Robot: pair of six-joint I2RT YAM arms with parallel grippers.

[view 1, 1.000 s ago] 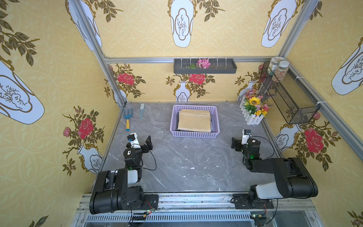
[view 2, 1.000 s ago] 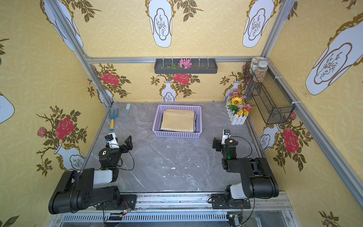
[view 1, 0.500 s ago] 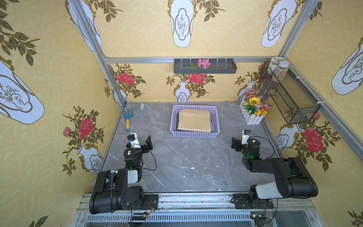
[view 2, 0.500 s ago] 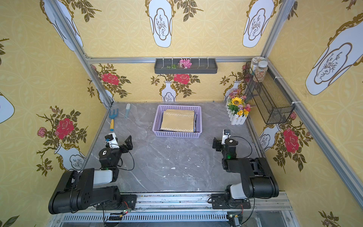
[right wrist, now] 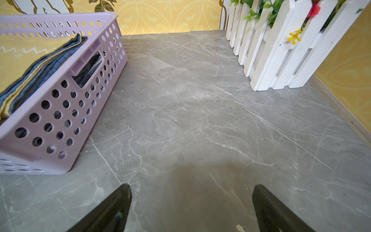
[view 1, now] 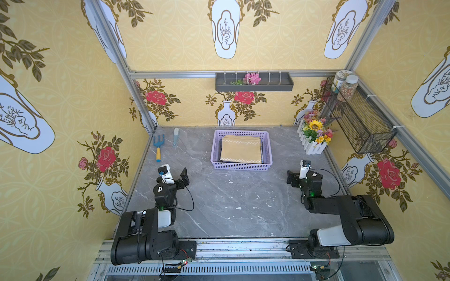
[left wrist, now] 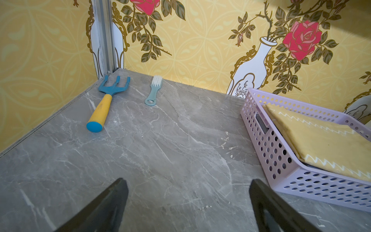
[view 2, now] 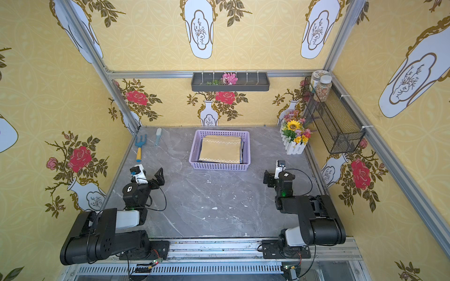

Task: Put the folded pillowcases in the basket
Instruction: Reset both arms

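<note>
Change: nothing has shifted since the earlier frames; arms, basket and cloth lie as they did.
Near edge: a metal rail (view 1: 243, 248) carries both arm bases, one at the near left and one at the near right.
Left gripper (left wrist: 187, 185): released, jaws spread wide over bare stone and holding nothing. Only the finger ends show in the wrist view; the rest is cut off.
Right gripper (right wrist: 191, 189): released, jaws wide and empty, likewise cut off at the picture's edge, with its shadow on the stone ahead.
Surface: the table (view 1: 231, 194) is grey marble-look with white veins and scattered pale flecks.
Basket (view 1: 241, 166): lilac and perforated, at the far centre, well apart from both grippers.
Pillowcase (view 1: 241, 149): folded, mustard with white zigzag stitching, lying flat inside the basket.
Hard to make out: blue-grey layers (right wrist: 50, 62) show under the yellow top fold. Whether they are the same cloth cannot be told.
Far left: a blue rake (view 1: 158, 146) with a yellow handle, and beside it a pale brush (view 1: 175, 136).
Far right: a white picket flower box (view 1: 314, 136) against the wall.
Room: yellow wallpaper (view 1: 60, 97) with roses and vases. A grey wall tray (view 1: 267, 86) hangs on the far wall. A black wire mesh basket (view 1: 358, 116) on the right wall holds two jars (view 1: 347, 87).
</note>
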